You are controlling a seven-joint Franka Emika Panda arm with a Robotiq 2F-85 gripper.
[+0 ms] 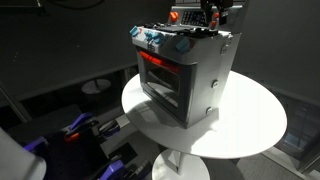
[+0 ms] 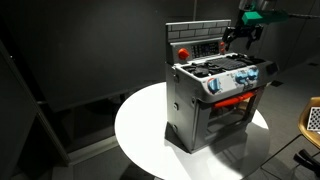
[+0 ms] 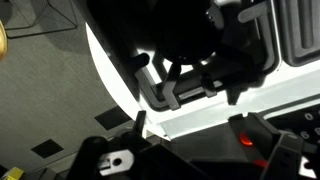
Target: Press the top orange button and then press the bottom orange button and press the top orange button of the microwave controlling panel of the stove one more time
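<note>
1. Round white counter (image 1: 250, 130), one. It carries the stove off to one side, near its rim.

2. Small boxy silver toy stove (image 2: 195, 115), one. It stands upright on the counter, with a corner close to the rim. Its dark oven window faces outward, which puts the raised back of the stove toward me.

3. My black two-fingered hand (image 2: 242, 40), one. It hangs in the air above the rear top corner of the stove, pointed downward. In the wrist view the fingers (image 3: 152, 88) stand apart with nothing between them, so I take the hand to be open and empty. I judge it is held high to line up a press on the panel, not a grasp.

4. Dark upright microwave controlling panel with red-orange marks (image 2: 200, 45), one. It rises along the back edge of the stove top, near my hand but apart from it. Nothing is touching it.

5. Blue-and-red round knobs (image 2: 240, 80), a row along the front top edge. They are not part of this job.

6. Red-orange round buttons (image 2: 183, 51), two, at the end of the panel near my hand. I cannot tell the top button from the bottom one at this size.
</note>
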